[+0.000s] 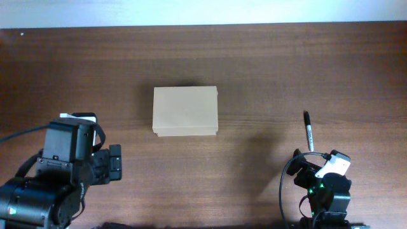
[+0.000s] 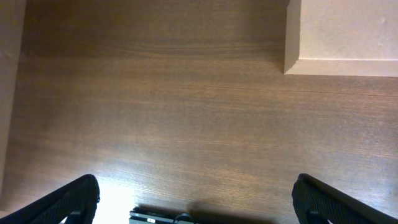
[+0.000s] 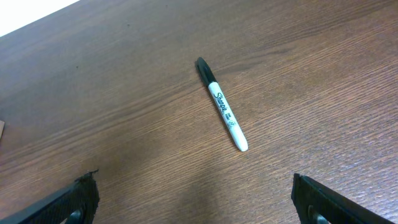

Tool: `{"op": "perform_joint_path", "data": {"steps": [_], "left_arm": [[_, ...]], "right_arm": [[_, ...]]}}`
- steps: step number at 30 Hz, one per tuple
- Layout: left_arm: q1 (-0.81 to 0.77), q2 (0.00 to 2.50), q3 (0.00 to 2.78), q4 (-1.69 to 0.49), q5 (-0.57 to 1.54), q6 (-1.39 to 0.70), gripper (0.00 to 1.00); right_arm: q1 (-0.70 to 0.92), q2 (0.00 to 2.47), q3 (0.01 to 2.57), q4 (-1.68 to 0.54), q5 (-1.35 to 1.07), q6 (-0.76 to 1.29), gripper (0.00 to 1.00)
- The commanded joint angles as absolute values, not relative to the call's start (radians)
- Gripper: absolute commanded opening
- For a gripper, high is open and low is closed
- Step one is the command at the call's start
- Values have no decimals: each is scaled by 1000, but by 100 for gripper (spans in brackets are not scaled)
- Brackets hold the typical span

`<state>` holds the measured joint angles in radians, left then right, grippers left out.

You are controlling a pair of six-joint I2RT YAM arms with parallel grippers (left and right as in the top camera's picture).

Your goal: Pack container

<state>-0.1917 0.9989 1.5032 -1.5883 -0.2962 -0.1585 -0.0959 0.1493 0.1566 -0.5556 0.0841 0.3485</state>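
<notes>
The container (image 1: 185, 111) is a plain tan cardboard box with its lid shut, in the middle of the wooden table. Its corner shows at the top right of the left wrist view (image 2: 342, 34). A marker with a black cap and white body (image 1: 308, 131) lies to the right of the box, also in the right wrist view (image 3: 221, 104). My left gripper (image 2: 196, 202) is open and empty, near the front left, short of the box. My right gripper (image 3: 196, 202) is open and empty, near the front right, short of the marker.
The wooden table (image 1: 254, 63) runs to a pale wall edge at the back. The left arm body (image 1: 57, 172) and the right arm body (image 1: 324, 187) sit at the front edge.
</notes>
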Motion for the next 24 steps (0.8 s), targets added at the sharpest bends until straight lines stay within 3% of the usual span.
{"op": "perform_joint_path", "data": {"steps": [1,13,24], "left_arm": [[-207,964,1492,-1586,-308,-168,100],[-94,655,1220,-1475,-293,-134,100],[-95,555,1031,-997,-294,-134,100]], "right_arm": [[-106,138,148,-553,82,356,99],[-106,138,148,-553,82,356,99],[-106,138,148,-553,82,356,99]]}}
